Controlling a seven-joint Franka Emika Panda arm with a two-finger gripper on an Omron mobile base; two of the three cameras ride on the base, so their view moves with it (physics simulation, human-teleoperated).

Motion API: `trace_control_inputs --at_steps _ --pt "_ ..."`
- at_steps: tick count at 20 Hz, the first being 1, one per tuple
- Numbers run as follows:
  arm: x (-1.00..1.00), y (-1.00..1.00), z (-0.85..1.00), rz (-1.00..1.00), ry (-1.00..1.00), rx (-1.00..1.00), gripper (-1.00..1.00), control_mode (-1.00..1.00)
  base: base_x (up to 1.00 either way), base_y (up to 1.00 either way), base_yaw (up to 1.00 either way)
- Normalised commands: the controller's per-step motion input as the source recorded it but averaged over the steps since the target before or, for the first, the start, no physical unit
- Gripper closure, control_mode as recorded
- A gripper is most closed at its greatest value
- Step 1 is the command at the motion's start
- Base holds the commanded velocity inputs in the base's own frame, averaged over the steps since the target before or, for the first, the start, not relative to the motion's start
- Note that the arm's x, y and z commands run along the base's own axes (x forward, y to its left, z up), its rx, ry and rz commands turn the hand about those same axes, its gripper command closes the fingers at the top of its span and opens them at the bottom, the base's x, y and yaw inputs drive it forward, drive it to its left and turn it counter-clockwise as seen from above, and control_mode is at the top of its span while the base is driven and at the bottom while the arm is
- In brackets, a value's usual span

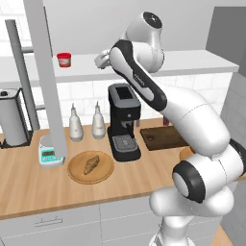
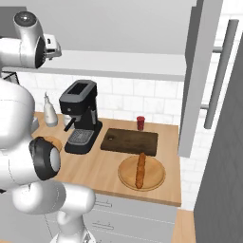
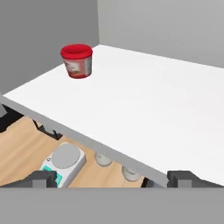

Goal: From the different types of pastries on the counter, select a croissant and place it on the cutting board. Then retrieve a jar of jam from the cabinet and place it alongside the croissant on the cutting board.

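End effector (image 3: pixel 113 178) open above shelf (image 3: pixel 144 105); jam jar (image 3: pixel 77 61) ahead, unobstructed.

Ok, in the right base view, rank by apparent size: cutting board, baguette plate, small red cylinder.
1. Cutting board, though close to the plate.
2. Round plate under the baguette; nearer the camera, so unsure.
3. Red cylinder, clearly smallest.
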Motion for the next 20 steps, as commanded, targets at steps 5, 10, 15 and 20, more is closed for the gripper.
trace_control_inputs --at_steps 5,10,15,20 --pt "0.00 0.00 0.00 0.00 0.00 0.00 -1.00 -1.00 0.00 0.00 0.00" --pt "0.17 0.08 -0.01 0.00 -0.01 0.00 -1.00 -1.00 0.00 0.00 0.00" --pt "0.50 0.31 0.00 -0.02 -0.02 0.00 -1.00 -1.00 0.00 0.00 0.00" --pt "0.46 0.26 0.00 -0.04 0.00 0.01 -1.00 -1.00 0.00 0.00 0.00"
